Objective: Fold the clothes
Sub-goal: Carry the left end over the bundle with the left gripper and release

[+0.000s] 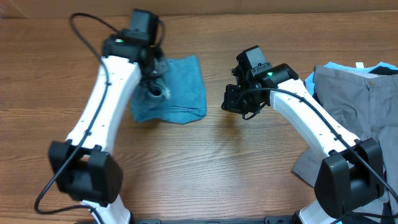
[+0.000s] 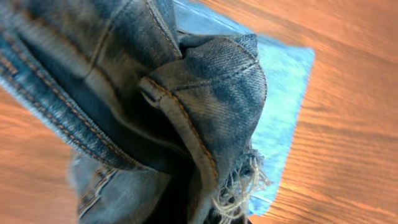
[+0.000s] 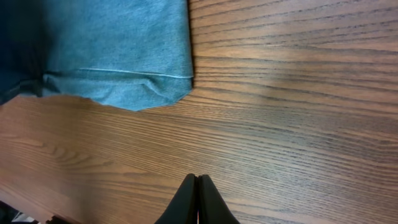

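Observation:
The light-blue denim jeans [image 1: 183, 87] lie folded into a small bundle at the back middle of the table. My left gripper [image 1: 153, 84] holds their left part up off the table, and bunched denim with a frayed hem [image 2: 205, 106] fills the left wrist view and hides its fingers. My right gripper [image 1: 235, 102] hovers just right of the jeans over bare wood, its fingers [image 3: 197, 183] pressed together and empty. The jeans' folded corner [image 3: 124, 56] shows at the top left of the right wrist view.
A pile of other garments lies at the right edge: grey trousers [image 1: 351, 99] on top, pale-blue [image 1: 336, 65] and dark pieces [image 1: 382, 71] beneath. The wooden table [image 1: 205, 162] runs out in front of both arms.

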Available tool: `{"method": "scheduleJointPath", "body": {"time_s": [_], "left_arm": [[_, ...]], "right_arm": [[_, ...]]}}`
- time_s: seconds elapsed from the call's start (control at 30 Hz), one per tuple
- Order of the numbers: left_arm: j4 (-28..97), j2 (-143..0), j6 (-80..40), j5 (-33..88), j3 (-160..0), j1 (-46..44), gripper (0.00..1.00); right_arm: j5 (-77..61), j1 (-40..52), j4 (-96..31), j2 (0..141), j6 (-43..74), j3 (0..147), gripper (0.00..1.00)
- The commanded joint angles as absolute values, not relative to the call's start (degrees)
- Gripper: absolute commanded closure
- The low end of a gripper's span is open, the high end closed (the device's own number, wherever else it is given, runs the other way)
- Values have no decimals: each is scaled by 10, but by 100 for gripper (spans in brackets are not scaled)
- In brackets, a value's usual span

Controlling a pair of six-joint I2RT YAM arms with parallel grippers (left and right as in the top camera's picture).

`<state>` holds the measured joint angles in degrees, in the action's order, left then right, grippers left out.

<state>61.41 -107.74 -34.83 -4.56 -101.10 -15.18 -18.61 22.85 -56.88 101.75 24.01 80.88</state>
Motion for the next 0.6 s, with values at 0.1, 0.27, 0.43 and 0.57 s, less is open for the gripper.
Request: {"method": "scheduleJointPath", "body": {"time_s": [0.1,0.27,0.43,0.57], "left_arm": [[590,-1138,-375,-34,-998,-200,96],[556,-1146,-380,-25,-998,-203,92],[525,-1147,-380,8,-998,-203,59],[518,-1146,-379,27,-998,-203,27]], "right_arm": [[-180,226,-570,1021,245,814,96],[-180,226,-569,1024,245,813,96],[-180,226,-566,1028,245,807,96],[-175,226,-566,1029,245,798,96]]}}
